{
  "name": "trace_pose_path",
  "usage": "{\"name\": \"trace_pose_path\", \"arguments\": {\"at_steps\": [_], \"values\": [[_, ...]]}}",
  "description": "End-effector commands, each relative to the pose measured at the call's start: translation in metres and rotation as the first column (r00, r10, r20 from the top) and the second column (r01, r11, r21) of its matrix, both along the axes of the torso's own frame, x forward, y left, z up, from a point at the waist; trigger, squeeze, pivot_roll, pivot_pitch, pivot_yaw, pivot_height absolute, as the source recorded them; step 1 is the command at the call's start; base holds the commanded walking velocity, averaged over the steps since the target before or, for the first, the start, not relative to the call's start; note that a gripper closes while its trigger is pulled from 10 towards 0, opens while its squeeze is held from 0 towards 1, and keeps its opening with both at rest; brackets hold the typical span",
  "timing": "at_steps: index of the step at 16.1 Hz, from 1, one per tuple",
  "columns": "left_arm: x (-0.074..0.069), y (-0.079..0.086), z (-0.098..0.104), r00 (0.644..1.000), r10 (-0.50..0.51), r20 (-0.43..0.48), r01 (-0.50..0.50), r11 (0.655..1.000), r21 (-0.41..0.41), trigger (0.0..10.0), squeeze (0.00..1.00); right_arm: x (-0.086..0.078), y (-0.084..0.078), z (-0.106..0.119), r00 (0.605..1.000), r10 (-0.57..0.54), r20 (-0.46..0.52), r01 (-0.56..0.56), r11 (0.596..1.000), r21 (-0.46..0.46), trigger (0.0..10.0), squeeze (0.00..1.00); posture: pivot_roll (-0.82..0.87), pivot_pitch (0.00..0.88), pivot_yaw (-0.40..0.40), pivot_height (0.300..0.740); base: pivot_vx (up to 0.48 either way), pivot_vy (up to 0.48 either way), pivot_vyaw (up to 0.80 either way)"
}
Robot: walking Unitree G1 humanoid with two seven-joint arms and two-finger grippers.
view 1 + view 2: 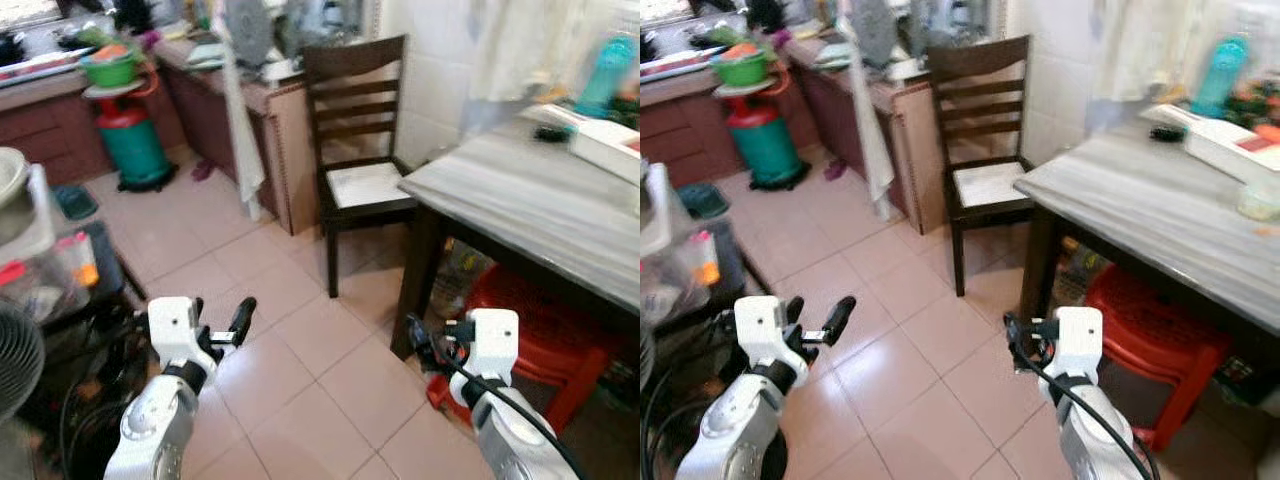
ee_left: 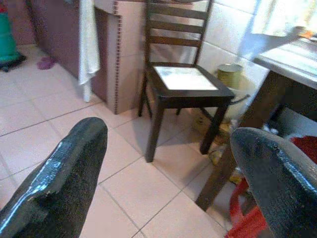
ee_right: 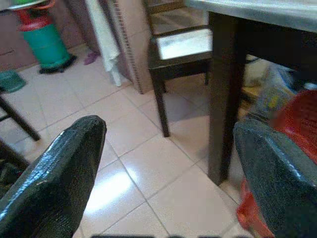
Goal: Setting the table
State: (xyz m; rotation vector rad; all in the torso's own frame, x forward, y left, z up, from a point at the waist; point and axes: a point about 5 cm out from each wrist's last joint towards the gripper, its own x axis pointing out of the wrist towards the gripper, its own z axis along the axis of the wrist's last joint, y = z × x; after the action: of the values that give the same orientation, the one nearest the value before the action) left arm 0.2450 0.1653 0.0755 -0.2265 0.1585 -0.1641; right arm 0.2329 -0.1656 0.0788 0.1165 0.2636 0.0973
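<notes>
Table (image 1: 540,205) was grey wood-grain top on dark legs, just right of the dark chair (image 1: 360,150). Left gripper (image 2: 163,163) and right gripper (image 3: 168,168) both spread wide, empty, over floor tiles.

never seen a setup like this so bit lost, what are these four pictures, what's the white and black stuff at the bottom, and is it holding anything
All four pictures come from one walking humanoid robot in a home kitchen. The first two are its head camera's two eyes, looking forward and down. The white and black shapes at the bottom are its own arms: the left gripper and the right gripper, each with two long black fingers.

The other two pictures come from cameras on the wrists, looking out between those fingers, which is why big dark shapes frame them.

Both grippers are open and hold nothing.

Ahead on the robot's right is a grey table, with a white box and a teal bottle at its far end. A red plastic stool sits under it, and a dark wooden chair stands beside it against the wall.
</notes>
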Motion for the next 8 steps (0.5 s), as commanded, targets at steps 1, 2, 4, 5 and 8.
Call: {"name": "trace_pose_path", "arguments": {"at_steps": [1, 2, 4, 5, 8], "values": [[0.002, -0.0016, 0.0011, 1.0, -0.005, 0.001, 0.005, 1.0, 0.02, 10.0, 0.0, 0.0004, -0.0032, -0.0007, 1.0, -0.019, -0.013, 0.018, 1.0, -0.002, 10.0, 0.0, -0.02, 0.0, 0.065, 0.74, 0.0, 0.0, -0.8], [0.0023, -0.0017, 0.0011, 1.0, -0.001, 0.0, 0.001, 1.0, 0.023, 10.0, 0.0, 0.0013, -0.0038, 0.0002, 1.0, -0.018, -0.01, 0.018, 1.0, -0.004, 10.0, 0.0, -0.02, 0.0, 0.065, 0.74, 0.0, 0.0, -0.8], [0.0033, -0.0015, 0.0014, 1.0, 0.009, -0.001, -0.009, 1.0, 0.028, 10.0, 0.0, 0.0019, -0.0039, 0.0007, 1.0, -0.024, -0.011, 0.024, 1.0, -0.002, 10.0, 0.0, -0.02, 0.0, 0.062, 0.74, 0.0, 0.0, -0.8], [0.0035, -0.0014, 0.0015, 1.0, 0.012, -0.002, -0.012, 0.999, 0.031, 10.0, 0.0, 0.002, -0.0039, 0.0009, 1.0, -0.025, -0.011, 0.025, 1.0, -0.001, 10.0, 0.0, -0.02, 0.0, 0.062, 0.74, 0.0, 0.0, -0.8], [0.006, -0.0022, 0.0025, 1.0, 0.012, 0.0, -0.012, 0.999, 0.036, 10.0, 0.0, 0.0051, -0.0048, 0.0017, 0.999, -0.037, -0.009, 0.037, 0.999, 0.0, 10.0, 0.0, -0.02, 0.0, 0.065, 0.74, 0.0, 0.0, -0.8]]}}
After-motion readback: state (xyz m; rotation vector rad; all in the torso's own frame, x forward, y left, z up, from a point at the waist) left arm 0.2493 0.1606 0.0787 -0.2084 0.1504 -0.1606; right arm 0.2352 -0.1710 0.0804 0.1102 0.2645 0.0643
